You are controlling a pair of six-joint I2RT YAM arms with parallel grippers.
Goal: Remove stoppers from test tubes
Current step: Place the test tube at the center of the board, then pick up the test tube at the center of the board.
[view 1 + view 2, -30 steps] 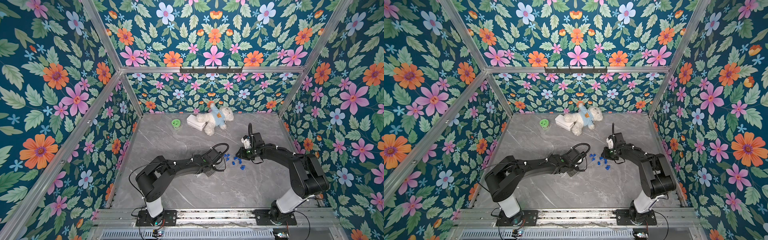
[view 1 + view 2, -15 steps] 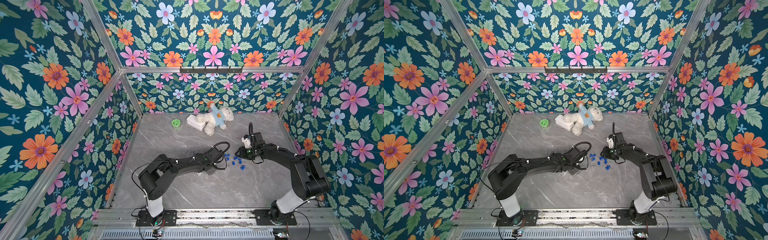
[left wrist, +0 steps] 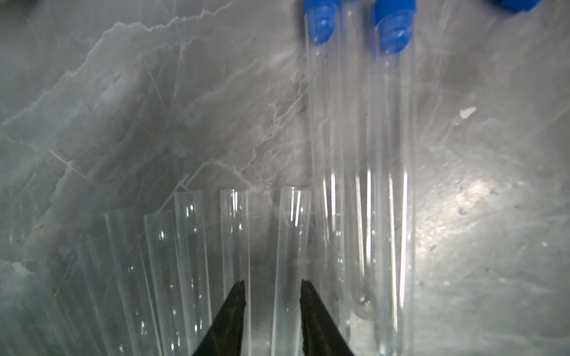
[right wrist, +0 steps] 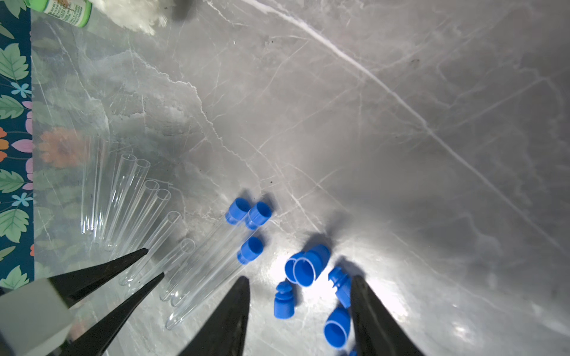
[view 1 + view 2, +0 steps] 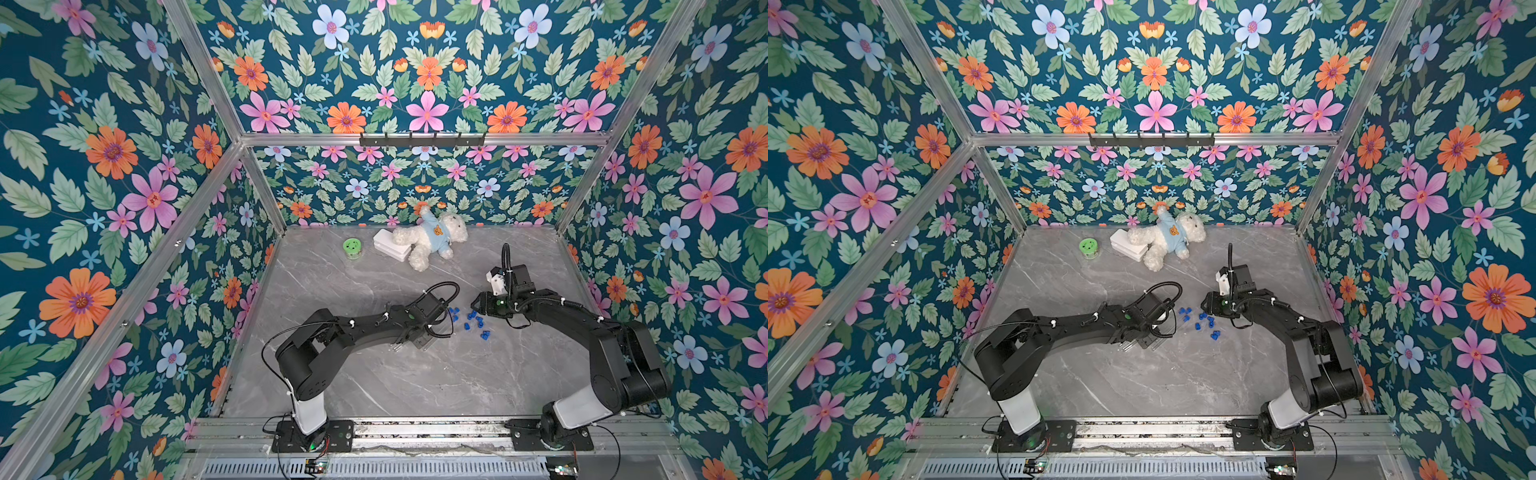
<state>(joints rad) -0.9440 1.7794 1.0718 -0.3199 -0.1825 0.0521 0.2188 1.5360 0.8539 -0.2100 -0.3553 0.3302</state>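
Several clear test tubes (image 3: 234, 234) lie side by side on the grey marble with open mouths. Others beside them still carry blue stoppers (image 3: 394, 27), three of them in the right wrist view (image 4: 251, 249). My left gripper (image 3: 273, 283) is open, with one unstoppered tube (image 3: 291, 234) lying loose between its fingers. It also shows in the right wrist view (image 4: 152, 263). My right gripper (image 4: 299, 277) is open and holds nothing. It hovers over several loose stoppers (image 4: 283, 300) on the table. In both top views these loose stoppers (image 5: 473, 318) (image 5: 1204, 319) lie between the two wrists.
A green-lidded jar (image 5: 352, 246), a white box (image 5: 390, 248) and a white teddy bear (image 5: 434, 241) lie at the back of the table. Flowered walls close in the table on three sides. Bare marble (image 5: 415, 382) stretches in front of the arms.
Both grippers have opened their jaws. In the top views the arms have hardly shifted.
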